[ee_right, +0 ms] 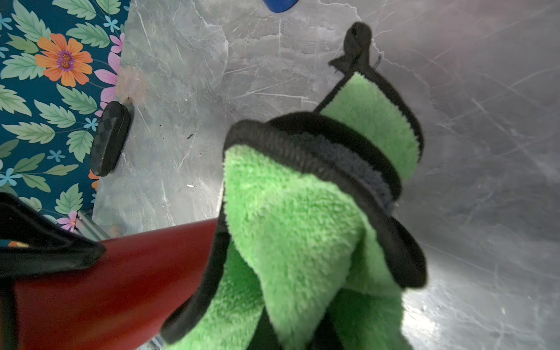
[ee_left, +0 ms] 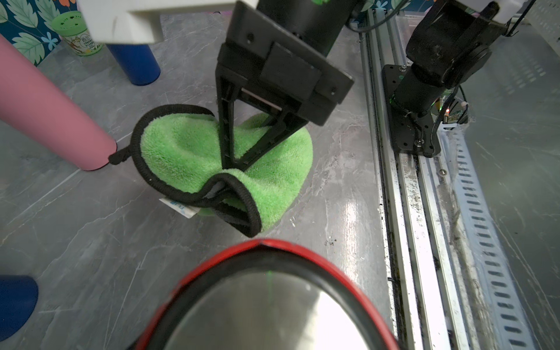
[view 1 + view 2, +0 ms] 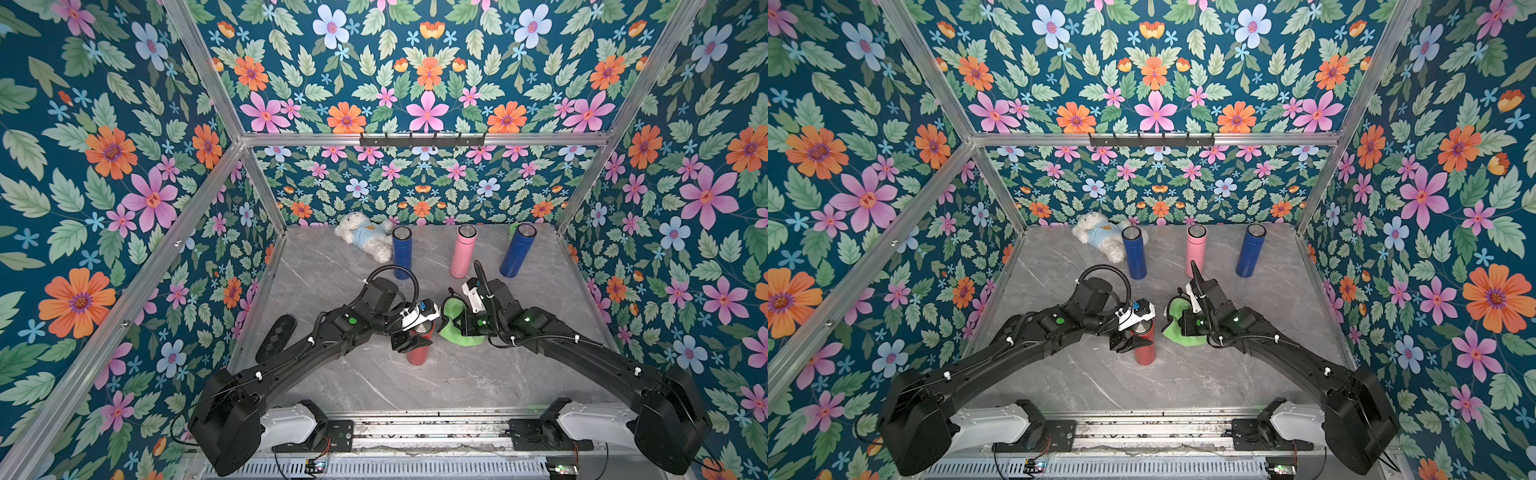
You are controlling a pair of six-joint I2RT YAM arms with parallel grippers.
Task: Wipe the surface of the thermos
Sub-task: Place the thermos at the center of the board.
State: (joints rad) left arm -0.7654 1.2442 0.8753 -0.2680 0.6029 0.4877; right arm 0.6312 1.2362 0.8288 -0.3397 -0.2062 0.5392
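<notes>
– While left pincer (image 3: 417,343) is clamped round the red thermos (image 3: 419,356) at its upper body, what's the right one doing?
– Right pincer (image 2: 231,165) is clenched on the green cloth (image 2: 181,151). Tips are buried in a bunched fold. The rest hangs loose, with the black hem drooping toward the thermos.
– Thermos position?
– Upright on the worktop (image 3: 478,374), front-centre, between the two arms. Long axis vertical. Its steel lid fills the bottom middle of the left wrist view.
– Which way from the cloth?
– To the robot's left of the right pincer, just beside it. The right wrist view has the hem overlapping the red wall. Can't tell if that's real contact or the hem just hanging in front.
– So left holds, right wipes.
– My read too. Wipe looks barely begun. The next move needs the cloth pressed sideways onto the wall, then strokes along the vertical axis. Left fingers cover a band up top, so the free wall is mostly below.
– Risks?
– A side push could twist or tip the thermos if the clamp slips. Loose hem may snag the left fingers.
– Clutter?
– Pink thermos (image 3: 462,251) stands near, behind the cloth, and the cloth's loop sits close to its base. Two blue thermoses (image 3: 402,251) and a plush bear (image 3: 361,237) are further back.
</notes>
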